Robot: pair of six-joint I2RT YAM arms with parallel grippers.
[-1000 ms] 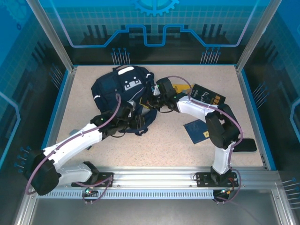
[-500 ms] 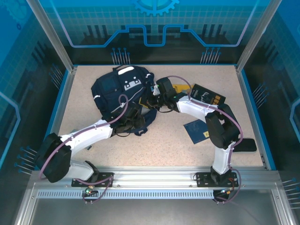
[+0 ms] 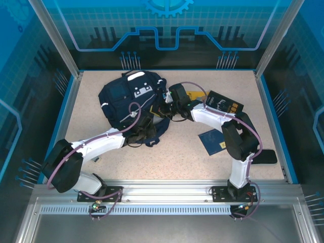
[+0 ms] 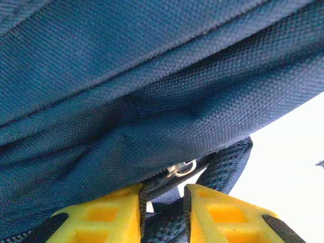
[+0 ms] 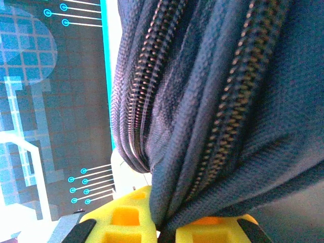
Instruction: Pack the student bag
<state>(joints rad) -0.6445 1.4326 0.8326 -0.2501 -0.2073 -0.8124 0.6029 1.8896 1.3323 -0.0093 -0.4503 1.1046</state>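
The navy student bag (image 3: 126,98) lies at the back left of the table, its white-grey patch (image 3: 143,92) facing up. My left gripper (image 3: 146,127) is at the bag's near edge. In the left wrist view its yellow fingers (image 4: 109,212) are part open around dark webbing of the bag (image 4: 126,101), just below a small metal zipper ring (image 4: 182,168). My right gripper (image 3: 165,105) is at the bag's right side. In the right wrist view it (image 5: 164,223) pinches a fold of the bag's fabric (image 5: 228,101) beside its zipper teeth (image 5: 139,86).
A black book with yellow print (image 3: 225,104) lies at the back right. A yellow-edged book (image 3: 195,95) lies partly under the right arm, and a blue book (image 3: 212,140) lies beside the right arm's elbow. A flat black object (image 3: 267,156) sits by the right edge.
My left arm has lowered its gripper at the bag's near edge. The right arm and the bag have hardly moved.
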